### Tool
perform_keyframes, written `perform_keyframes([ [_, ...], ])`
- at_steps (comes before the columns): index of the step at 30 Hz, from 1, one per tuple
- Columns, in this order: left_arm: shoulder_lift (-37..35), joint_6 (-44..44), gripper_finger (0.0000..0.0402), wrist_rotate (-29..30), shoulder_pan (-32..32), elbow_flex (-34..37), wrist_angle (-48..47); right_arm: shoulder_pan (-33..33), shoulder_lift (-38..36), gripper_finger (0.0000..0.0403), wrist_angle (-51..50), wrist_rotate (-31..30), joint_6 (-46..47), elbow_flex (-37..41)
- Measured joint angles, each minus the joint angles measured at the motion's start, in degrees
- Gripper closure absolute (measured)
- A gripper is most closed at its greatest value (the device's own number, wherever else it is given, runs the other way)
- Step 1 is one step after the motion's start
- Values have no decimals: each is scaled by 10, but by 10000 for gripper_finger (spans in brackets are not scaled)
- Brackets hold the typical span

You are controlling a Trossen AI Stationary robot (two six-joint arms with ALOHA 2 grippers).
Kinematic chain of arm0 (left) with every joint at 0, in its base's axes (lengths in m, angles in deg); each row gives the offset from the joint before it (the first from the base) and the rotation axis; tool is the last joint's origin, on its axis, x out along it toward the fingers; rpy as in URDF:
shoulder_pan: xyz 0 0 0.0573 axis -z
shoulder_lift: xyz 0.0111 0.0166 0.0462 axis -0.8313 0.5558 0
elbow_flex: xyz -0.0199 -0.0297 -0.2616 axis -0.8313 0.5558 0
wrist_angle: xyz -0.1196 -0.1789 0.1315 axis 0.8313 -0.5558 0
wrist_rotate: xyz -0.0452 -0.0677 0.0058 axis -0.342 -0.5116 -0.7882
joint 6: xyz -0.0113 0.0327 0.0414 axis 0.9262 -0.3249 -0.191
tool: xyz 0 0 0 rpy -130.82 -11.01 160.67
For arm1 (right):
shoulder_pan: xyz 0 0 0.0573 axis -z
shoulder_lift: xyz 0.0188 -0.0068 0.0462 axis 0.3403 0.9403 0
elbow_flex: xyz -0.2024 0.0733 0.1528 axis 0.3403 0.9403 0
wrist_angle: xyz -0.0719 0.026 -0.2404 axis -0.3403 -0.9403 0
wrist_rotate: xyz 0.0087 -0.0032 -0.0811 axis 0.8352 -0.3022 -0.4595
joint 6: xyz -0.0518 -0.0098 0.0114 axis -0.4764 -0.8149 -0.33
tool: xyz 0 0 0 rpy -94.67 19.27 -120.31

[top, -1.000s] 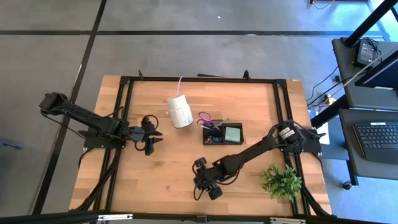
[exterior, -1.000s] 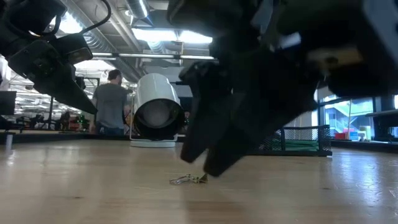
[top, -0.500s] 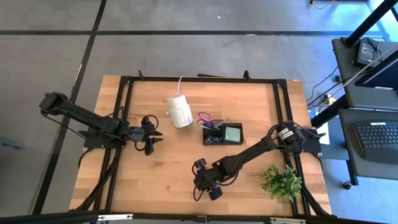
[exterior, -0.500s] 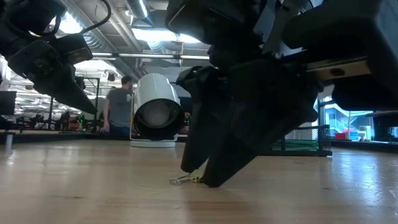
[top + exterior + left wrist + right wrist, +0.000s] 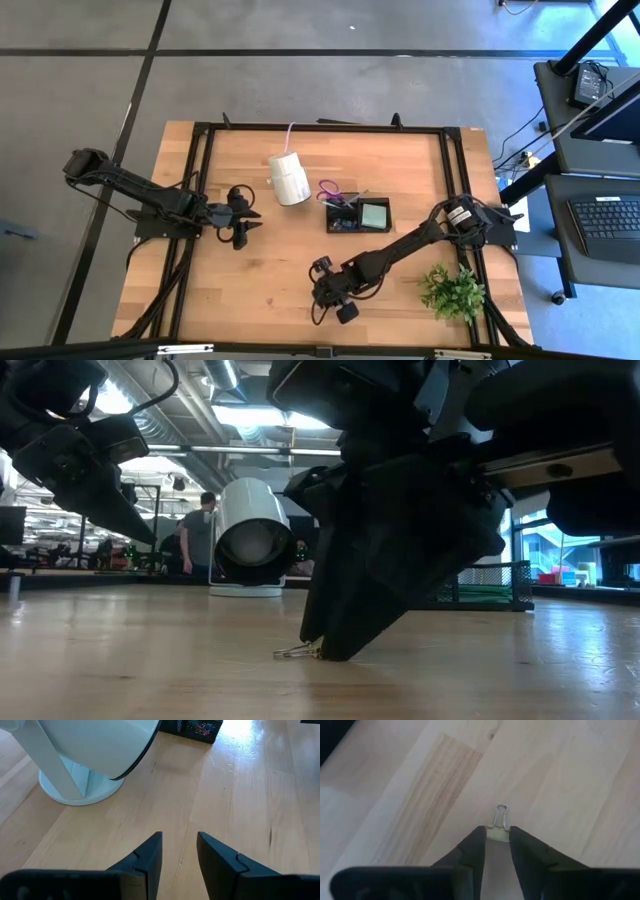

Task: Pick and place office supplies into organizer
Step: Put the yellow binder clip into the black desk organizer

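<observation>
A small binder clip (image 5: 496,834) with a wire loop lies on the wooden table near its front edge; the low view also shows this clip (image 5: 293,650). My right gripper (image 5: 496,833) slants down onto it and is shut on it; in the high view this gripper (image 5: 320,298) is at front centre. My left gripper (image 5: 178,840) hangs open above the table's left part (image 5: 245,224), touching nothing. The black organizer (image 5: 357,215) sits at the table's middle and holds purple scissors (image 5: 330,189), a mint-green pad (image 5: 375,213) and pens. My right gripper pinches the clip's pale body (image 5: 496,836) between its two fingertips (image 5: 479,836). The fingers slant down from above. The wire loop (image 5: 500,815) sticks out past the fingertips. The clip lies flat on the table (image 5: 293,650).
A white desk lamp (image 5: 288,178) on a round foot stands left of the organizer. A green plant (image 5: 452,292) sits at the front right. A black frame (image 5: 205,180) borders the table. A person (image 5: 200,540) stands in the room beyond.
My right gripper has sunk a little onto the table and its fingers have closed in on the binder clip, which stays in place. My left arm has kept still.
</observation>
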State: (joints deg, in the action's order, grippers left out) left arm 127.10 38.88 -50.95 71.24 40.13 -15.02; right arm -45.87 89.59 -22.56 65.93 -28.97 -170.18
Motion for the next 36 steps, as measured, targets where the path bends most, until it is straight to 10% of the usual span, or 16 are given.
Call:
perform_keyframes([
  [19, 0, 1, 286, 0, 0, 0, 0, 2, 6, 343, -35, -12, 207, -36],
  [36, 0, 0, 286, 0, 0, 0, 0, 93, 2, 341, -574, -115, 236, -314],
])
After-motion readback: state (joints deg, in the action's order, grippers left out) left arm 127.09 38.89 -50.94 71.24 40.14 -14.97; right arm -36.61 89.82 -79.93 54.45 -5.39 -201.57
